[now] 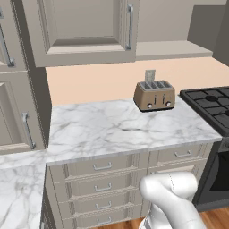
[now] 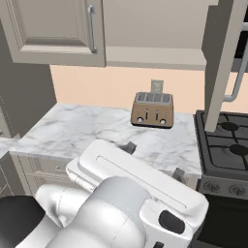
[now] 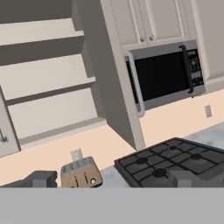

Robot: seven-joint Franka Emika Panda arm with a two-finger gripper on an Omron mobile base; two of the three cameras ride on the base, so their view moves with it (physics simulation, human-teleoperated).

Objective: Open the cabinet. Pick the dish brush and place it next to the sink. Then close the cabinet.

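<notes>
We see our gripper spread wide and empty above the counter, cabinet right door swung open overhead, shelves seemingly bare, left half cut off.

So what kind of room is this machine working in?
A kitchen, computer-rendered rather than real: a toaster on a marble counter, a gas stove beside it, and a microwave under wall cabinets.
</notes>
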